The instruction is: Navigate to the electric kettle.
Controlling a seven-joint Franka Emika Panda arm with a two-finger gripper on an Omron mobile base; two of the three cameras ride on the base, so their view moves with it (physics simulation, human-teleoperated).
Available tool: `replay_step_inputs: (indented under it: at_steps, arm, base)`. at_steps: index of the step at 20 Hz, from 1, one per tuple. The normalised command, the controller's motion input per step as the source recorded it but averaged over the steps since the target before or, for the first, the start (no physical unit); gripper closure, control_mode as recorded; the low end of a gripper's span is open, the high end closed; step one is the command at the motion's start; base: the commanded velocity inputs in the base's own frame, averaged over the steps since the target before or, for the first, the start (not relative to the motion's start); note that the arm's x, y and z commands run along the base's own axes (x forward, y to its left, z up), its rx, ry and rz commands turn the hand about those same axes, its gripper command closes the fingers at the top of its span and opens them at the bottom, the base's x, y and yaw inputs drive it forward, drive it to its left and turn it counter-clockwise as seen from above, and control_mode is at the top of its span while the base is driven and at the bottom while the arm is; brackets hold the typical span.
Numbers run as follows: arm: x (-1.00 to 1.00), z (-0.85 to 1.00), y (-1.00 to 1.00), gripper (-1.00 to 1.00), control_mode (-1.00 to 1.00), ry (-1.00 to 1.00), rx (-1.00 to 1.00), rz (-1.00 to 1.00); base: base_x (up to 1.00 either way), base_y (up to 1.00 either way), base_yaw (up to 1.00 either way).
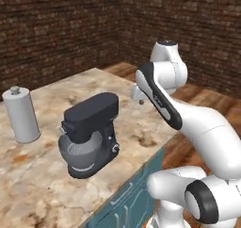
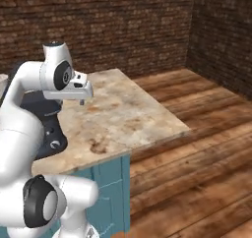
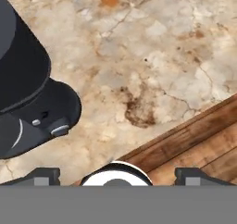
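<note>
A dark stand mixer (image 1: 88, 134) is seen at centre left of the left base view on the marble tabletop (image 1: 141, 123), with a white canister (image 1: 20, 115) at far left. The gripper (image 1: 140, 98) is held above the tabletop at centre frame, nothing gripped; the jaws are open. An electric kettle cannot be identified.

No text, label, brand, number or sign can be read on anything here.

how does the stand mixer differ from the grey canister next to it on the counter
The stand mixer is dark, near black, while the canister is pale grey. The mixer has a bulky shape, a long head over a rounded bowl, while the canister is a plain upright cylinder with a small knob on top. The mixer sits nearer the counter's front edge; the canister stands farther back and to the left. Both stand upright on the marble counter, apart from each other.
</note>
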Motion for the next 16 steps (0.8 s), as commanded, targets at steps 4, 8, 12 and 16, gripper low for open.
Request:
replay_step_inputs:
  at_steps: [4, 8, 12, 16]
  arm:
    - [0.0, 0.0, 0.0, -1.0, 1.0, 0.0, 0.0, 0.0]
    - [0.0, 0.0, 0.0, -1.0, 1.0, 0.0, 0.0, 0.0]
    - [0.0, 0.0, 0.0, -1.0, 1.0, 0.0, 0.0, 0.0]
    - [0.0, 0.0, 0.0, -1.0, 1.0, 0.0, 0.0, 0.0]
  base:
    - [0.02, 0.01, -0.99]
    - [0.15, 0.0, -0.93]
    - [0.21, 0.0, -0.85]
    - [0.32, -0.15, -0.69]
